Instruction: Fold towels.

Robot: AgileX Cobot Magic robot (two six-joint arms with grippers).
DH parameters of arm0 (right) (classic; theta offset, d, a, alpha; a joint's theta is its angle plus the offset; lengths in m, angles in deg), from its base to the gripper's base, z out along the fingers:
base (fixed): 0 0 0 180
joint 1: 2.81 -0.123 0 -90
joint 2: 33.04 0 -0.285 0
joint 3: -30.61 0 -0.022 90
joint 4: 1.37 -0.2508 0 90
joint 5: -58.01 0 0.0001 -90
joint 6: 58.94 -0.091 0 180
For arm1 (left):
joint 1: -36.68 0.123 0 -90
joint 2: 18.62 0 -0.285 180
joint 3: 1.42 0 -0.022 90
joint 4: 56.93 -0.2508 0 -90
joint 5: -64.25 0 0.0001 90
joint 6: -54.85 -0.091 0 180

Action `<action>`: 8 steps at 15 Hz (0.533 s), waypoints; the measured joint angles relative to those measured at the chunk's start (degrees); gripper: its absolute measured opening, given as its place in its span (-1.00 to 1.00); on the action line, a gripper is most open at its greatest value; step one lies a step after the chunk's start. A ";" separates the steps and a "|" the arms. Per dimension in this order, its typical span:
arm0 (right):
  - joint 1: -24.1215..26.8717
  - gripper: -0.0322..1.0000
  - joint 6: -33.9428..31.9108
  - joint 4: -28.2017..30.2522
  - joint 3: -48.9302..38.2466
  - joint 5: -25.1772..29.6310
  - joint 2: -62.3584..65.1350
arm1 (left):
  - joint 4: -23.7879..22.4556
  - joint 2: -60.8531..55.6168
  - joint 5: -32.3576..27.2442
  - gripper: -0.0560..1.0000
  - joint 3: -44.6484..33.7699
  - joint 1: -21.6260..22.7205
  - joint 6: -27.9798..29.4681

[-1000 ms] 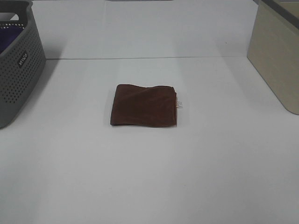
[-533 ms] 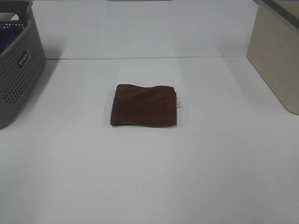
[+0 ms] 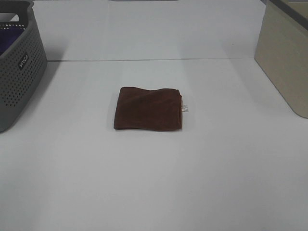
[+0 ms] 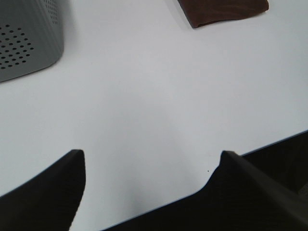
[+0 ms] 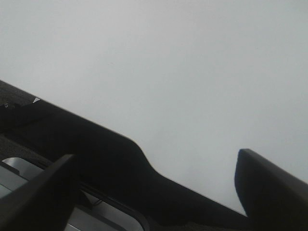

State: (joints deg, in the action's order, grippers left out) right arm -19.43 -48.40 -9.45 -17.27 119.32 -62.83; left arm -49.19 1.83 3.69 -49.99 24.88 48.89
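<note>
The dark reddish-brown towel (image 3: pixel 148 109) lies folded into a rough rectangle on the middle of the white table, with its small white tag (image 3: pixel 185 107) sticking out at its right edge. One corner of it shows in the left wrist view (image 4: pixel 221 9). Neither gripper shows in the exterior high view. My left gripper (image 4: pixel 151 153) is open and empty near the table's front edge, well short of the towel. My right gripper (image 5: pixel 155 154) is open and empty over bare table at the table's edge; the towel is out of that view.
A grey perforated basket (image 3: pixel 19 72) stands at the left edge with a purple cloth (image 3: pixel 9 36) inside; the basket also shows in the left wrist view (image 4: pixel 24 38). A beige box (image 3: pixel 284 57) stands at the right. A seam (image 3: pixel 144 60) crosses the table behind the towel.
</note>
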 joint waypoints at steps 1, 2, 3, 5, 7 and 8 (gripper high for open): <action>0.00 0.66 0.00 0.00 0.00 0.00 0.00 | 0.00 0.00 0.00 0.48 0.00 0.00 -0.06; 0.00 0.66 0.00 0.00 0.00 0.00 0.00 | 0.11 0.00 0.00 0.48 0.00 0.00 -0.06; 0.00 0.66 0.00 0.00 0.00 0.00 0.00 | 0.17 0.00 0.00 0.48 0.00 0.00 -0.06; 0.00 0.66 0.00 0.00 0.00 0.00 0.00 | 0.17 0.00 0.00 0.48 0.00 0.00 -0.06; 1.60 0.66 0.00 -0.40 0.00 0.00 0.06 | 0.29 0.00 0.00 0.48 0.00 0.74 -0.06; 4.13 0.66 0.00 -0.40 0.00 0.00 0.57 | 0.29 0.00 0.00 0.48 0.00 2.35 -0.06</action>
State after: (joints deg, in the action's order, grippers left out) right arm -15.30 -48.40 -9.85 -17.27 119.32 -62.26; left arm -48.91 1.83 3.69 -49.99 27.23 48.83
